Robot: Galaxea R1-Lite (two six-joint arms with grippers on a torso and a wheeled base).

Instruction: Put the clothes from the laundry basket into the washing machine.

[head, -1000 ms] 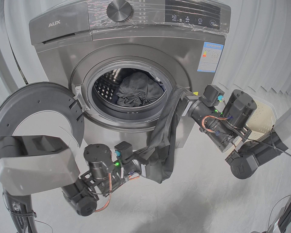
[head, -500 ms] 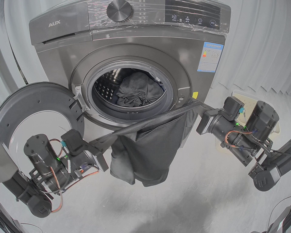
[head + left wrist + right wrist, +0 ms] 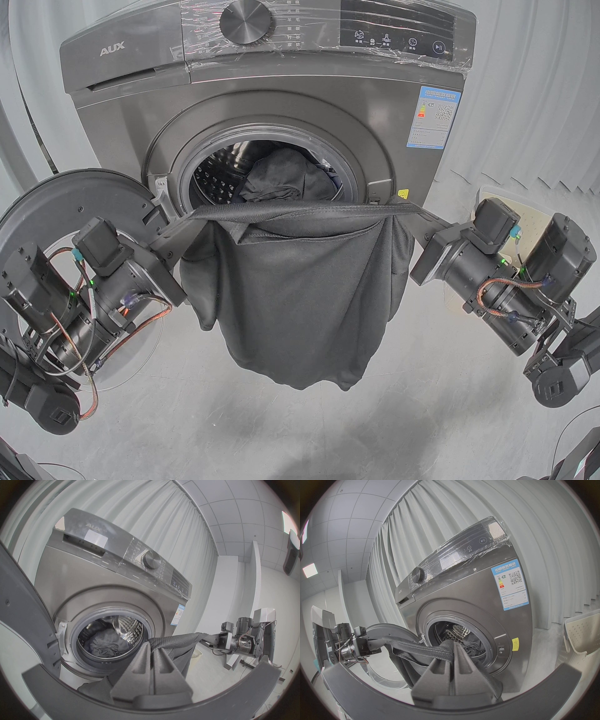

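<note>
The back and side of the room are hung with pale pleated curtains [image 3: 531,94] reaching down to a smooth light-grey floor [image 3: 406,425]. Overhead, a ceiling of square tiles [image 3: 243,511] is fitted with a lit panel [image 3: 310,570]. Past the curtains, a plain white wall [image 3: 218,605] is seen.

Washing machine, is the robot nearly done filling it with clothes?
Partly. Done: the door is open and a crumpled cloth lies in the drum. In hand: the left gripper and right gripper are both shut on a dark garment stretched between them before the drum. Left: that garment must go in; the laundry basket's inside is hidden, so more may wait.
</note>
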